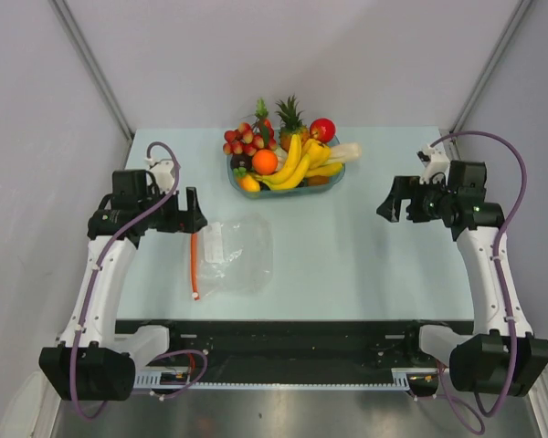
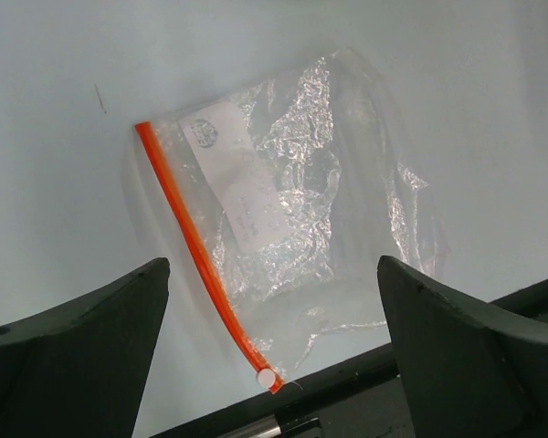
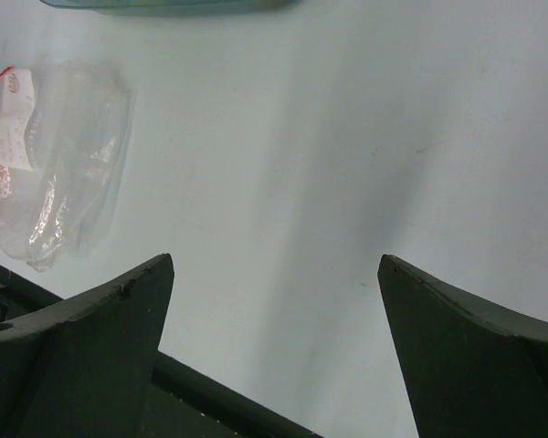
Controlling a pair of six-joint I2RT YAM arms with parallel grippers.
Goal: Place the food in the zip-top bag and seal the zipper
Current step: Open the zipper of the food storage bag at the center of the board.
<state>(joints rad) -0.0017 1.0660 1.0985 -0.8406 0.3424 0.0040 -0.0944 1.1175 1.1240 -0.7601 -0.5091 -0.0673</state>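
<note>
The pale, smooth, matte surface [image 1: 374,265] carries everything. A white-and-black arm stands over each side of it. The left pincer [image 1: 199,212] has its dark wedge-shaped fingers spread wide apart and holds nothing. It sits just beside the far end of the bag's mouth. The right pincer [image 1: 390,201] is also spread wide and holds nothing, over bare surface well apart from the bag and tray.

At the middle of the far edge sits a shallow, blue-tinted translucent tray [image 1: 229,173] heaped with glossy toy fruit. The zip-top bag [image 1: 237,255] lies flat on the near-left part of the surface, well apart from the tray. It is clear, thin, crinkled film that catches the light in wrinkles, with a white label patch [image 2: 237,182] under the plastic. Its mouth faces left, toward the left arm, and its closed bottom faces right.

In the tray, the curved yellow banana bunch [image 1: 297,164] lies across the middle. The spiky-crowned pineapple [image 1: 290,119] stands behind it, and the knobbly red berry cluster [image 1: 242,141] sits at the far left. The round orange [image 1: 265,161] rests against the bananas' left side, and the shiny red apple [image 1: 322,129] sits at the far right.

The zipper [image 1: 194,265] is a thin, straight red-orange strip on the bag's left edge. Its long axis runs from far to near, and a small white tab [image 1: 194,295] sits at the near end.
</note>
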